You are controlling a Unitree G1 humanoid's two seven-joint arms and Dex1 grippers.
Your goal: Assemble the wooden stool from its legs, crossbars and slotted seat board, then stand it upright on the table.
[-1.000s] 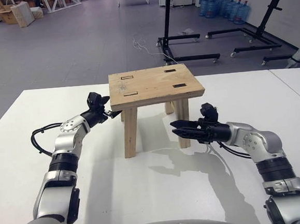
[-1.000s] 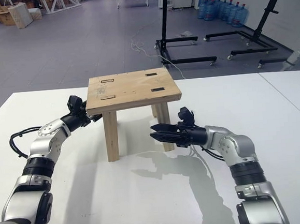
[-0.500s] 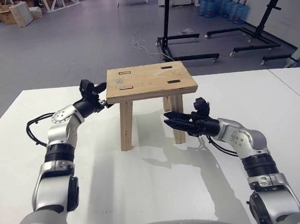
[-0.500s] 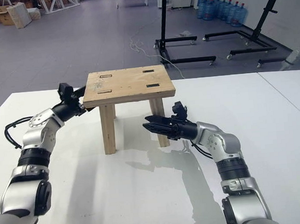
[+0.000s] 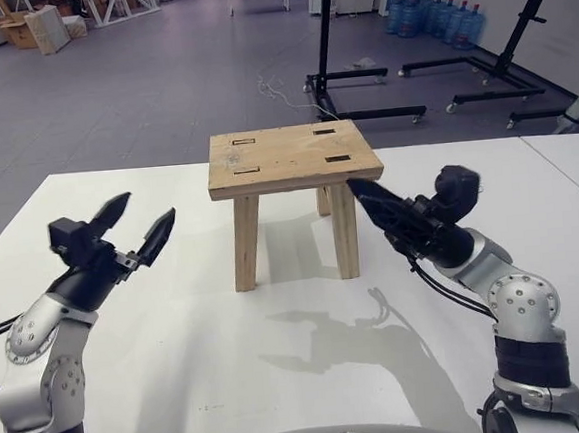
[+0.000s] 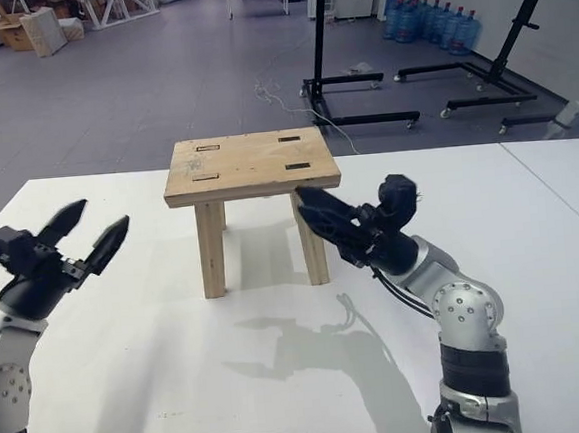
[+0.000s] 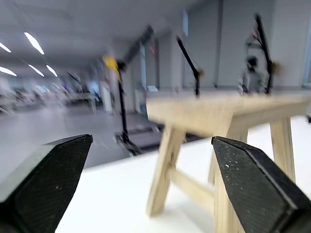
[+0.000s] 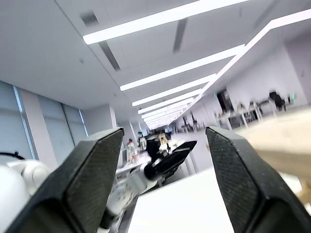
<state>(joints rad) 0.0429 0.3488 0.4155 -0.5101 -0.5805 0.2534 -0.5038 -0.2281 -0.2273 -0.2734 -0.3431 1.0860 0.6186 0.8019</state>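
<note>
Both my claws spread, empty: left claw (image 5: 146, 209), right claw (image 5: 361, 190) flank stool (image 5: 292, 161) | stool assembled, upright mid-table (image 5: 282, 378) | step: finished, I judge | next: back off, no bumps.

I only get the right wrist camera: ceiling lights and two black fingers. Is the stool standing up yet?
Observer: Yes, the stool stands upright, with its legs down on the white table.
Operator: Is my gripper holding it?
Observer: No. The right gripper is open and empty, raised by the stool's front right leg.
Operator: Where's the other one?
Observer: The left gripper is open above the table, off to the stool's left and apart from it.
</note>
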